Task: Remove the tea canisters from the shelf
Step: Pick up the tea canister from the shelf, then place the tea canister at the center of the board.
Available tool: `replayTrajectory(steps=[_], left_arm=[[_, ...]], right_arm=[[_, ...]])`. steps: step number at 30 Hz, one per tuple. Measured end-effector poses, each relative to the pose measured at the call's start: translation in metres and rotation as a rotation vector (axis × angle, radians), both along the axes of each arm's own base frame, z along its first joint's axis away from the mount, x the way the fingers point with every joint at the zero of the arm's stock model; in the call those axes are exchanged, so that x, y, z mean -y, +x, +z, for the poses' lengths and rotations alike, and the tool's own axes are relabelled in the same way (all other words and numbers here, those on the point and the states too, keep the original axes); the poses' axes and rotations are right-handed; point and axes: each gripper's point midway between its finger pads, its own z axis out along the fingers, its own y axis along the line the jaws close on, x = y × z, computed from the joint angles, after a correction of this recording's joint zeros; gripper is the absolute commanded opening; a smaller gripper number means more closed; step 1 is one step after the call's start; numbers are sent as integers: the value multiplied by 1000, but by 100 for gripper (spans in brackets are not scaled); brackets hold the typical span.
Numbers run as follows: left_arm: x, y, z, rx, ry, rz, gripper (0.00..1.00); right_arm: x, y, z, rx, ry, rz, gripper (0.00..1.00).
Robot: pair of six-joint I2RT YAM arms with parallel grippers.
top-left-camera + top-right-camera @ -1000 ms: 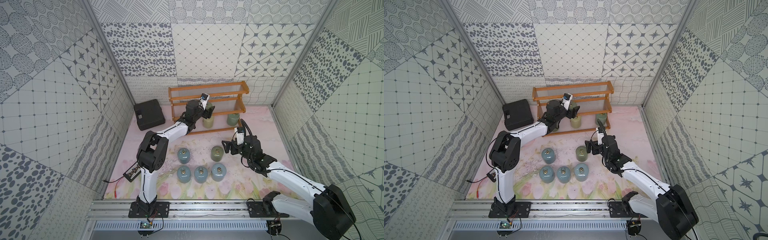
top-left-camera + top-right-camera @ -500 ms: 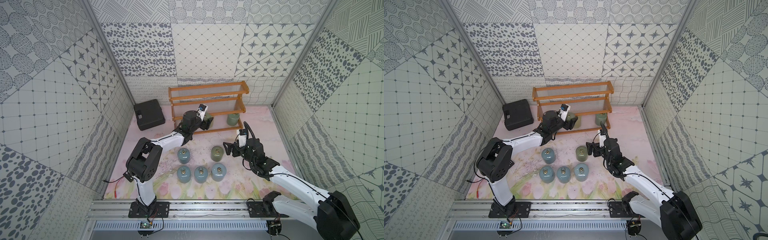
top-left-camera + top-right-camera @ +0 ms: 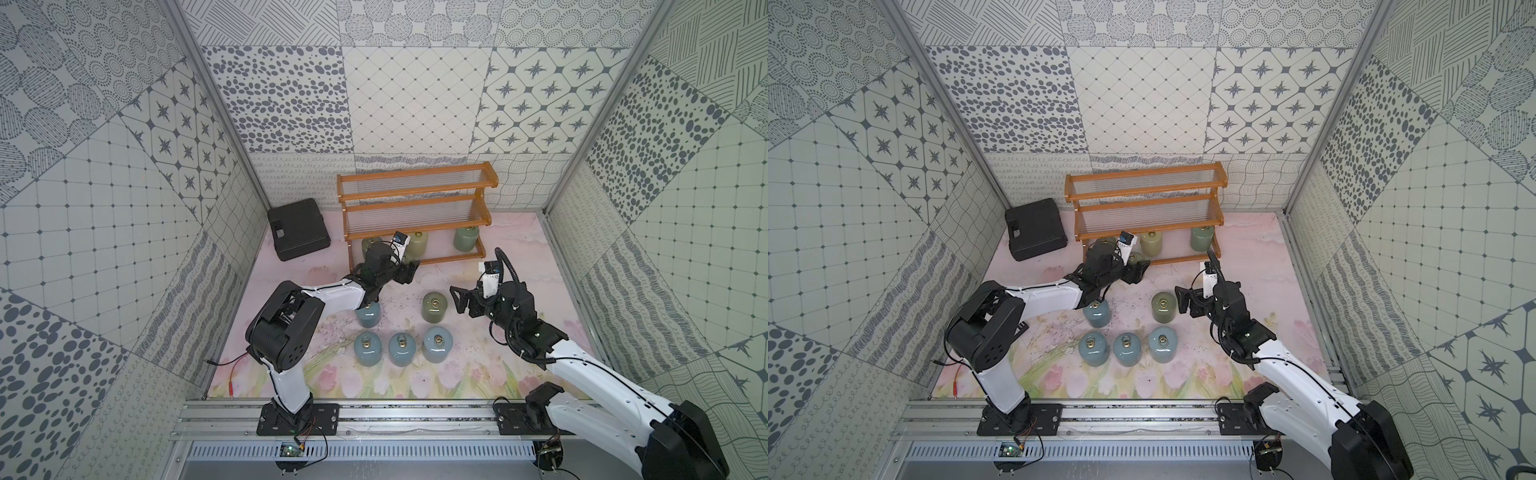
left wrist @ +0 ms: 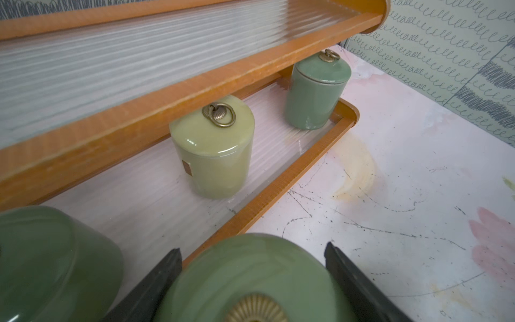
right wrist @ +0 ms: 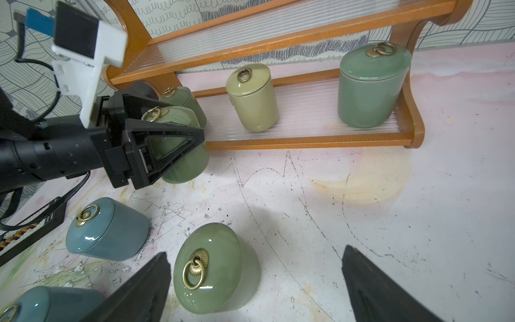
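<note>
Left claw (image 5: 184, 131) clamped on sides of olive canister (image 5: 181, 159), just in front of bottom rail of shelf (image 5: 306, 143), near centre of frame in both top views. Three canisters stand on bottom tier: second olive one (image 3: 369, 246) at left end, pale yellow-green one (image 3: 417, 245) mid-tier, sage one (image 3: 467, 237) at right end. Right claw (image 5: 255, 252) wide apart, gripping nothing, poised beside green canister (image 5: 214, 267) on worktop (image 5: 390, 223). Four blue-grey canisters (image 3: 401, 348) stand close by, below centre.

Finishes on my feed
Glossy glazed canisters (image 5: 252, 106), brass-look ring knobs (image 5: 243, 74); shelf (image 5: 306, 142) smooth wood, ribbed clear tiers; tabletop (image 5: 362, 223) matt, scratched.
</note>
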Motion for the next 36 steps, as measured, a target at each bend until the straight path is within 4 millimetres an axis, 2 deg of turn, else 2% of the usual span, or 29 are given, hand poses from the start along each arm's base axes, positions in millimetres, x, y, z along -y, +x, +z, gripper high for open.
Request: replayTrajectory(steps=[8,20,36], left_arm=[[-3,1,-28,-69,-15,48,66],[-4,3,-50,-119,-26,103,65],[-5,5,-56,-112,-36,135,67]], right_arm=[[2,-1,-1,-3,-3,-4,100],[3,-1,-1,-3,-6,-11,99],[4,-2,-5,-15,-14,-12,100]])
